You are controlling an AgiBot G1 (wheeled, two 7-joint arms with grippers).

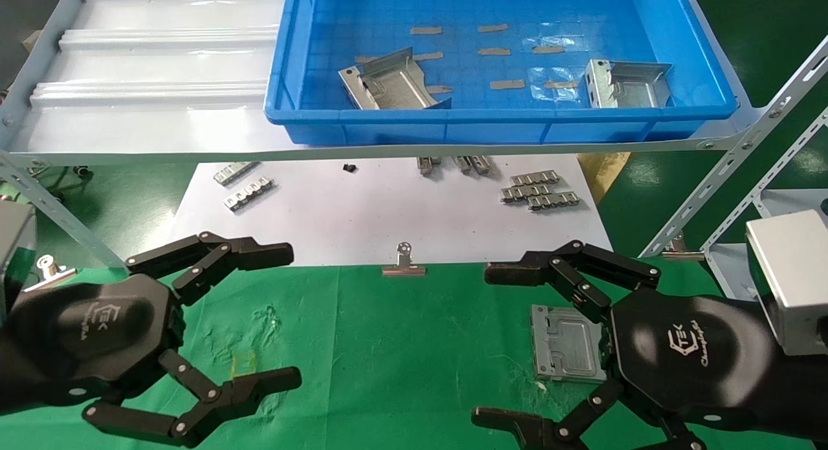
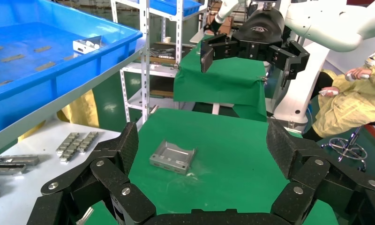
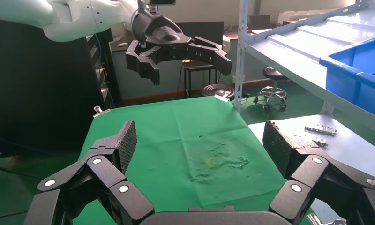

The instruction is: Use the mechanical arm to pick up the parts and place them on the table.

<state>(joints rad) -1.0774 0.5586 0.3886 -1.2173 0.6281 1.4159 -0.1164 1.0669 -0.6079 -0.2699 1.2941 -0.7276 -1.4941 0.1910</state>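
One grey sheet-metal part lies flat on the green table, below my right gripper; the left wrist view shows the same part alone on the cloth. Two more parts rest inside the blue tray on the raised shelf. My right gripper hovers high above the table at the right, open, holding nothing. At the lower left my left gripper is open and empty too.
A white sheet behind the cloth carries ridged metal strips, with a silver binder clip at its front edge. Slotted shelf struts slant down at the right. A person in yellow sits beyond the table.
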